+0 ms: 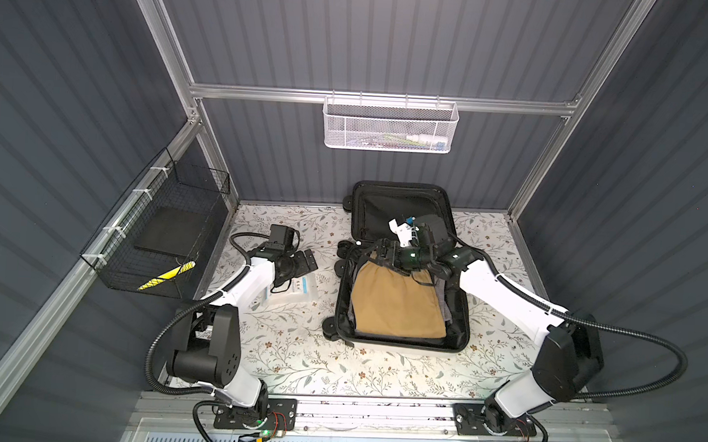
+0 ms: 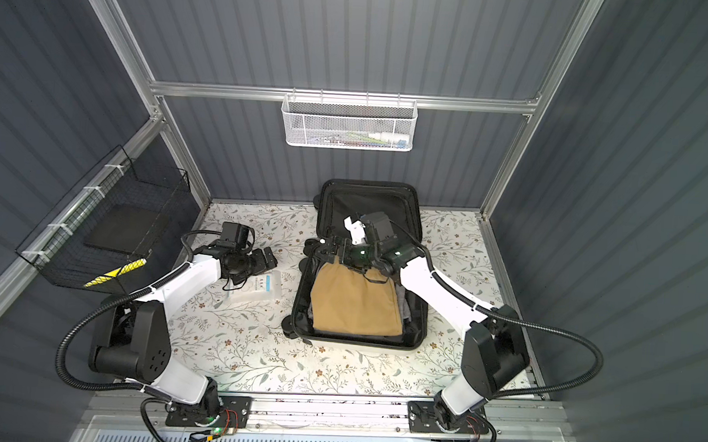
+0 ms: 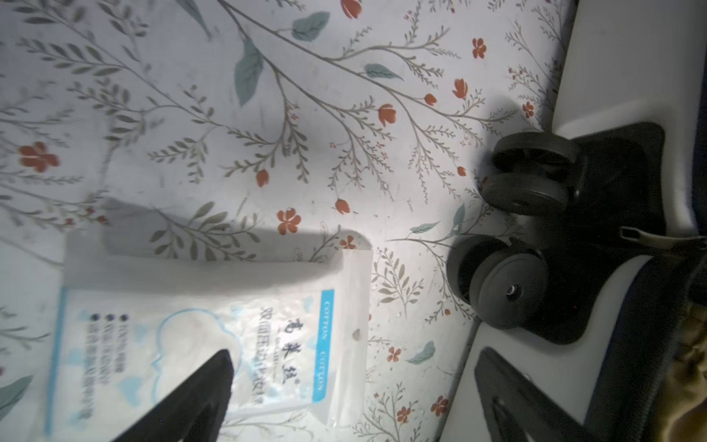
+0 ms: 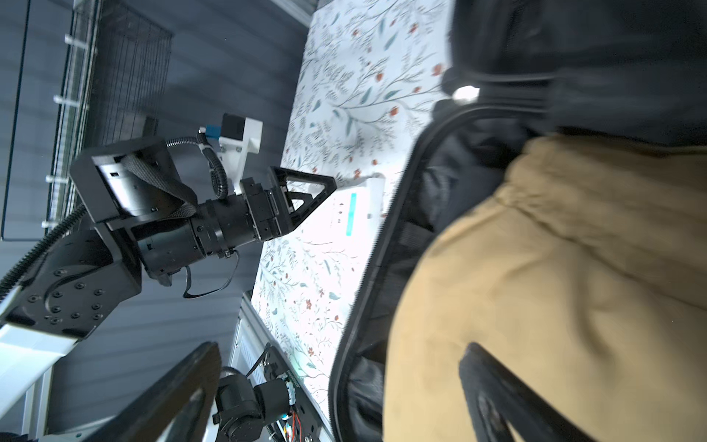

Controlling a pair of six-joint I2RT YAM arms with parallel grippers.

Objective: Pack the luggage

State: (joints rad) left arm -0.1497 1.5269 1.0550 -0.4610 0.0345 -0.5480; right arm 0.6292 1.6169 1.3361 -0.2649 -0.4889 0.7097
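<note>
A cotton-pad packet [image 3: 214, 336] lies on the floral table [image 3: 267, 114] near the luggage [image 3: 612, 57], whose black wheels [image 3: 509, 291] show at the frame's edge. The left gripper [image 3: 355, 352] has its jaws spread wide.

I get two top views from one stereo head mounted high above the luggage [image 1: 380, 209], tilted steeply down from the arm-base side. Both share nearly the whole booth, with the luggage central. My left wrist camera sits low and close over the counter [image 3: 172, 57] beside the luggage, facing its wheels [image 3: 531, 191] and a cotton-pad packet [image 3: 267, 306]. My right wrist camera sits just above the tan cloth [image 4: 574, 268] inside the luggage, looking out sideways at the left end effector [image 4: 310, 203] and that same packet.
</note>
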